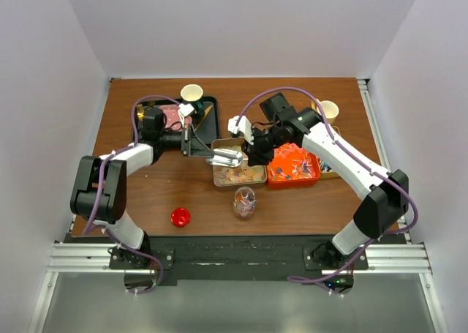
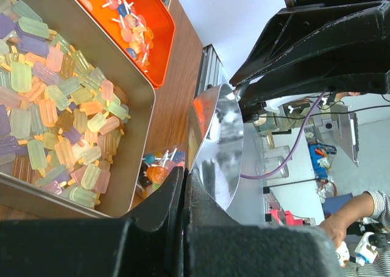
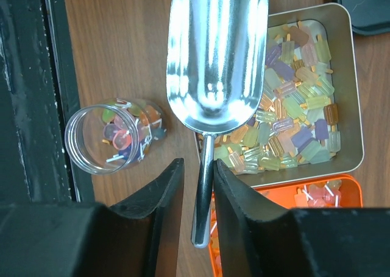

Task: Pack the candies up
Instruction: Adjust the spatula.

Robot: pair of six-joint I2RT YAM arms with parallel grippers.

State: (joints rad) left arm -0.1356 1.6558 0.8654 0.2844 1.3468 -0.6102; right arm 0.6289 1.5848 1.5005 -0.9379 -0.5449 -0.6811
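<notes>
A shiny metal scoop [image 3: 216, 58] hangs empty above the table, partly over a silver tin [image 3: 347, 88]. Pale pastel candies [image 3: 298, 100] fill that tin. My left gripper [image 2: 184, 173] is shut on the thin rim of the scoop [image 2: 213, 143]. My right gripper [image 3: 194, 167] is open around the scoop's handle; one finger touches it, and a gap shows on the other side. A clear jar [image 3: 113, 137] holding a few candies stands beside the tin. From above, both grippers meet at the scoop [image 1: 228, 157], left gripper [image 1: 205, 148] and right gripper [image 1: 252, 156].
An orange tray [image 1: 316, 173] of stick candies sits right of the silver tin [image 1: 217, 181]. A small red disc [image 1: 180, 216] lies near the front left. A black tray [image 1: 210, 106] and two paper cups [image 1: 191, 92] [image 1: 329, 111] stand at the back.
</notes>
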